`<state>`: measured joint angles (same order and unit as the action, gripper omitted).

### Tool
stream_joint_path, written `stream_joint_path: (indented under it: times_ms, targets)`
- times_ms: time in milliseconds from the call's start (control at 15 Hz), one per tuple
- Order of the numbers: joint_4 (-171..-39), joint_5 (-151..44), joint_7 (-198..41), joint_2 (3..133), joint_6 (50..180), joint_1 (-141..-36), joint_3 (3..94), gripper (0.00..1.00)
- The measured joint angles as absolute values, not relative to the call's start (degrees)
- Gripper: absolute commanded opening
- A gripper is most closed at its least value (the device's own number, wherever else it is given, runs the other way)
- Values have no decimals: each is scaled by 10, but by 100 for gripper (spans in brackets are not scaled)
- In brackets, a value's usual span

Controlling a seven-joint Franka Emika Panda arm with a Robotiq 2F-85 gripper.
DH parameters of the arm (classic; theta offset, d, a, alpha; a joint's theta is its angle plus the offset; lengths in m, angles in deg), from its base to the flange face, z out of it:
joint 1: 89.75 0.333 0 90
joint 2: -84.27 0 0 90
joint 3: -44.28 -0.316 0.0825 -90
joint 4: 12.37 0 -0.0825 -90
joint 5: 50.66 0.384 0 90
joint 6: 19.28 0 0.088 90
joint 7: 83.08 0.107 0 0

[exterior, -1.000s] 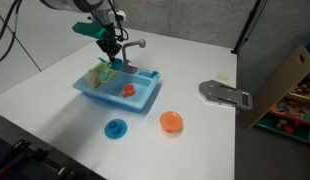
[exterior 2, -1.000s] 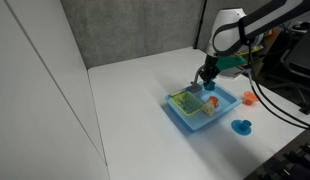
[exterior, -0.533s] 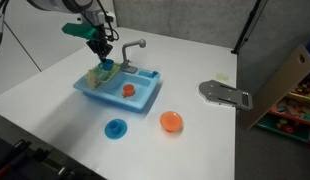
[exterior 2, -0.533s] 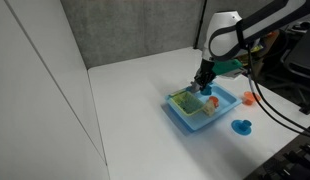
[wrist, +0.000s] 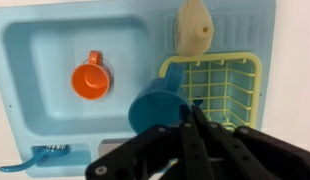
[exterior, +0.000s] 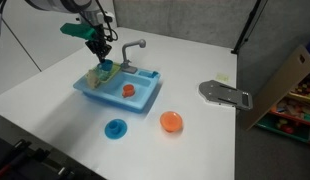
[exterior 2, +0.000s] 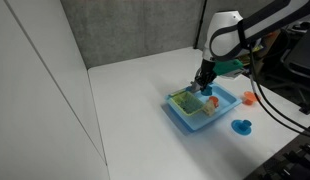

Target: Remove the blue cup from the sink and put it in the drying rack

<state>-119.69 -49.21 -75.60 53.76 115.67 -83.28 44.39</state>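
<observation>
In the wrist view my gripper [wrist: 180, 128] is shut on the rim of the blue cup [wrist: 153, 102]. The cup hangs tilted at the border between the square basin and the drying rack [wrist: 227, 90]. The light-blue sink [wrist: 35, 45] fills the view. In an exterior view the gripper [exterior: 105, 60] holds the blue cup [exterior: 108, 67] over the drying rack [exterior: 96, 77] end of the sink [exterior: 145, 100]. The gripper [exterior 2: 203, 80] and the sink [exterior 2: 223, 100] also show in an exterior view.
An orange cup [wrist: 92, 78] lies in the basin. A tan piece [wrist: 195, 25] sits at the rack's near edge. The grey faucet [exterior: 136, 45] stands behind the basin. A blue disc [exterior: 116, 128], an orange bowl [exterior: 171, 122] and a grey tool [exterior: 225, 95] lie on the white table.
Between one second and half a second ago my gripper moved with the blue cup from over the basin toward the rack end. Since then nothing has visibly moved.
</observation>
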Motion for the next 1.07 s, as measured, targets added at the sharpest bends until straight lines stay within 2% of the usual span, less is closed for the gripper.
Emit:
stream_joint_path:
  times_ms: [1067]
  targets:
    - [-1195,-533,-745,483,1255,-795,446,3]
